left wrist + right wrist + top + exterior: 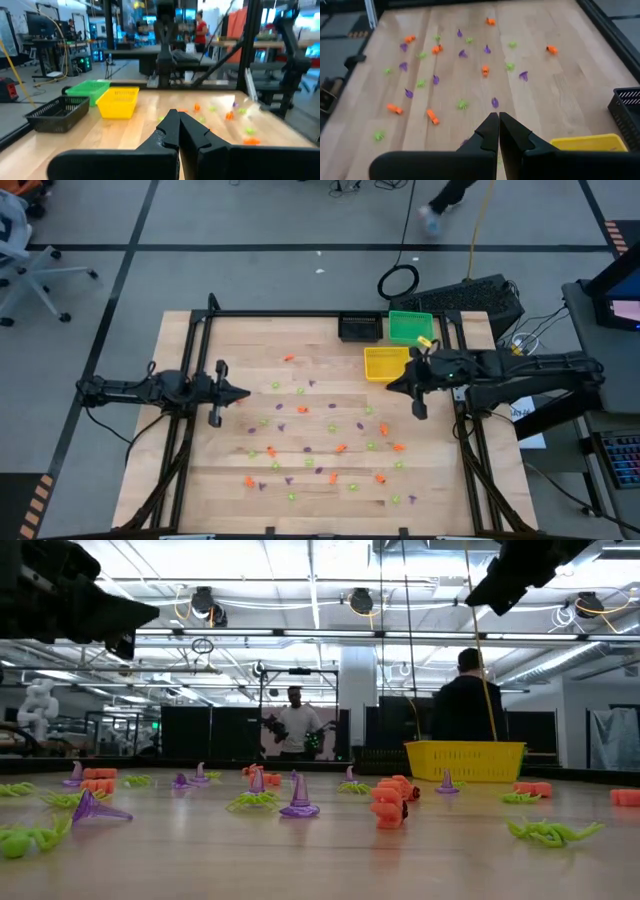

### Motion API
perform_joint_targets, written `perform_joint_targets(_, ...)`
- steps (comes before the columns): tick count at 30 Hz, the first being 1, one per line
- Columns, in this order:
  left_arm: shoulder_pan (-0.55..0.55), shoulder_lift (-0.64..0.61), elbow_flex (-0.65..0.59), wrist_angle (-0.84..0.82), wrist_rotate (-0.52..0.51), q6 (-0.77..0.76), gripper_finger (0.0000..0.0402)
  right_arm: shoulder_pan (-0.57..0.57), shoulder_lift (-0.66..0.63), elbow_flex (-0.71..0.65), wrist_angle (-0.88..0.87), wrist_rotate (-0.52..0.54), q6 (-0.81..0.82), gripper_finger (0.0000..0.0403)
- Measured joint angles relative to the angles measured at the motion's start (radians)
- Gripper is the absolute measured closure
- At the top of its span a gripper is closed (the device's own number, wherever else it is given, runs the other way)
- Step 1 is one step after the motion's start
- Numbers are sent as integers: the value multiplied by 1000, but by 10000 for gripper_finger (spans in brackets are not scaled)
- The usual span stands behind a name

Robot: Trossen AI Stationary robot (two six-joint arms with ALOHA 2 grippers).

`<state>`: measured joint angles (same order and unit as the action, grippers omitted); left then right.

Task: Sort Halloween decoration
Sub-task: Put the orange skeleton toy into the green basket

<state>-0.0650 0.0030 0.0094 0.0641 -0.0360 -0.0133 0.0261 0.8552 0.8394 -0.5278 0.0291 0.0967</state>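
Overhead, the wooden table (pixel 200 480) carries the Halloween decoration (pixel 330 445): small orange, purple and light-green trinkets strewn over its middle and near half. The left hand (pixel 240 392) hovers at the table's left side with its fingers pressed together, holding nothing. The right hand (pixel 393 386) sits at the right side, just beside the yellow bin (pixel 384 363), fingers likewise pressed together and empty. The green bin (pixel 409 326) and the black bin (pixel 359 328) stand at the far edge, the black one to the left of the green one. No trinket can be made out in any bin.

At table height, purple cone-shaped hats (pixel 299 798), green spider shapes (pixel 552 831) and orange pieces (pixel 387 806) lie across the surface. The yellow bin stands behind them, right of centre. Both arms enter from the upper corners, clear of the table. Two people stand in the room beyond.

From the left wrist, the two dark fingers (pixel 167 132) meet at their tips with nothing between them. The black, green and yellow bins sit ahead on one side; a few trinkets lie farther off on the other.

From the right wrist, the closed fingers (pixel 512 135) point over the scattered trinkets. The yellow bin's rim and one corner of the black bin show close to the hand.
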Motion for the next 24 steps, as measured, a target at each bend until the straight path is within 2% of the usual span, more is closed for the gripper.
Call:
perform_joint_targets(6, 0, 7, 89, -14, 0, 20, 402, 3, 86, -1, 17, 3, -4, 403)
perform_joint_targets(10, 0, 45, 227, -129, -5, 20, 402, 23, 149, -33, 170, 1, -7, 403)
perform_joint_targets(15, 0, 151, 441, -322, -54, -3, 402, 49, 228, -42, 233, 1, -15, 403)
perform_joint_targets(18, 0, 228, 541, -359, -59, -28, 402, 56, 270, -42, 233, 1, -12, 403)
perform_joint_targets(24, -1, 371, 603, -373, -42, -9, 402, 56, 333, -42, 213, 1, 72, 403)
